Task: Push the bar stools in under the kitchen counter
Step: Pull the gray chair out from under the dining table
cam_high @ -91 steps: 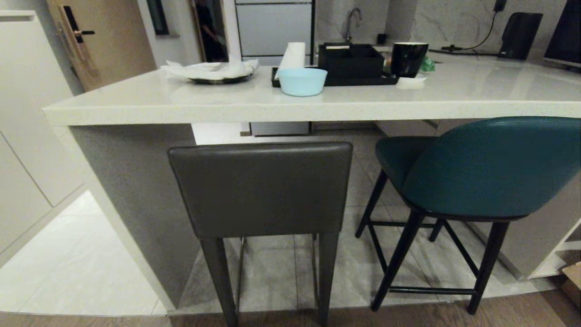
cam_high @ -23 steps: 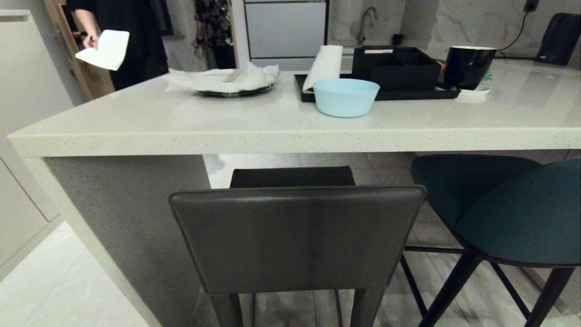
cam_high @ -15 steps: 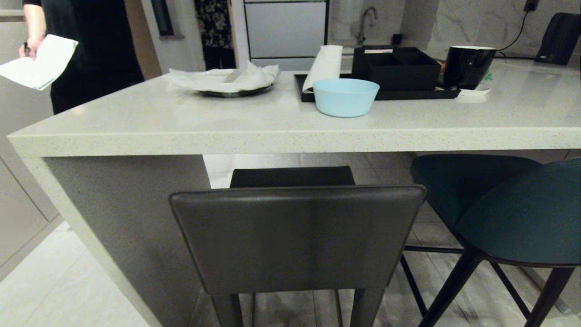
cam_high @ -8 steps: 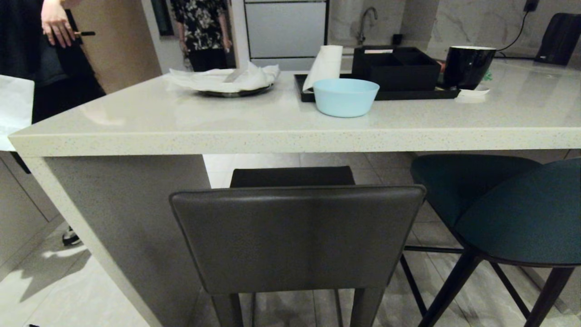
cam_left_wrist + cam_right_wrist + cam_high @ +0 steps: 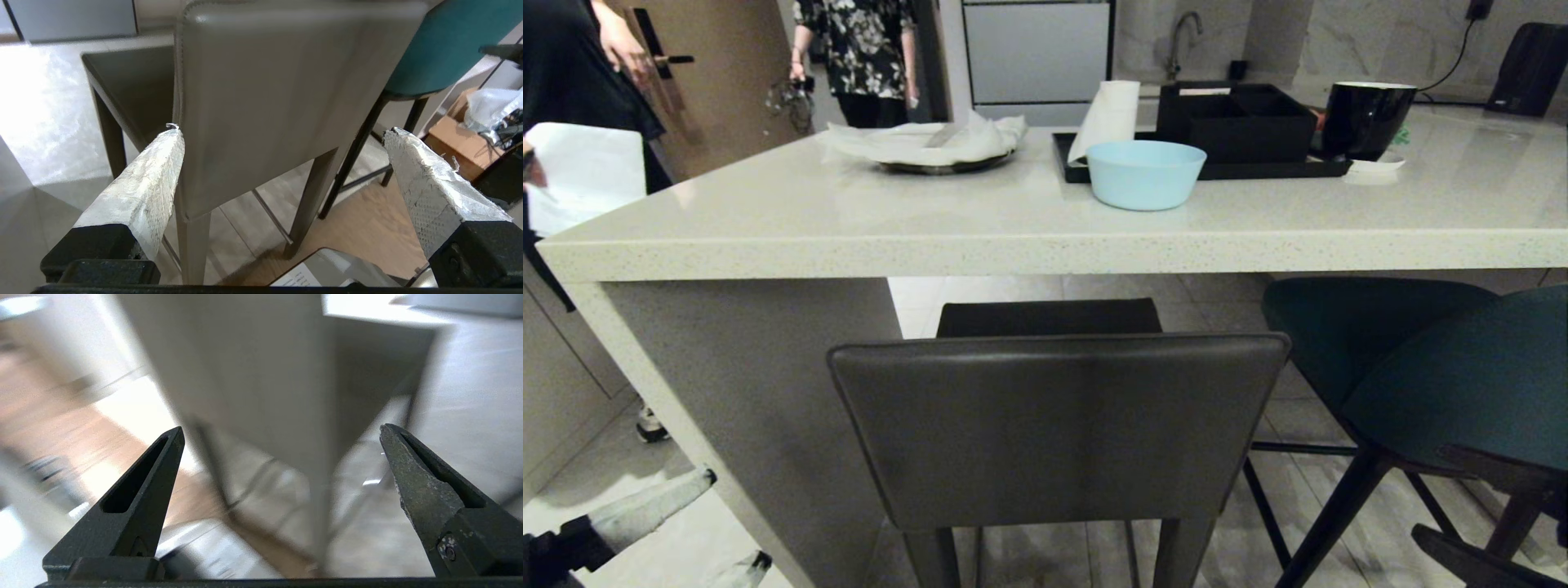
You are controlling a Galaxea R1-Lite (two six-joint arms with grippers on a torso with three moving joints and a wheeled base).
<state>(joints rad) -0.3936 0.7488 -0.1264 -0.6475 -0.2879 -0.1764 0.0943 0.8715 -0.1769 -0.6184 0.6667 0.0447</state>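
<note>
**Both grippers raised toward grey stool, no contact yet**

The dark grey leather stool (image 5: 1058,429) is seen standing just outside the kitchen counter (image 5: 1045,253), its seat partly under the overhang and its boxy back clear of the edge. The teal stool (image 5: 1437,384) is parked beside it on the right, also not tucked in.

The left gripper (image 5: 698,518) is seen low at the left, fingers spread wide and empty; in its wrist view the grey back is framed between them. The right gripper (image 5: 1470,498) is seen low at the right, in front of the teal stool, likewise spread and empty. Judged: arms are being positioned for a push on the back panel.

Two people (image 5: 854,57) are visible behind the counter.
</note>
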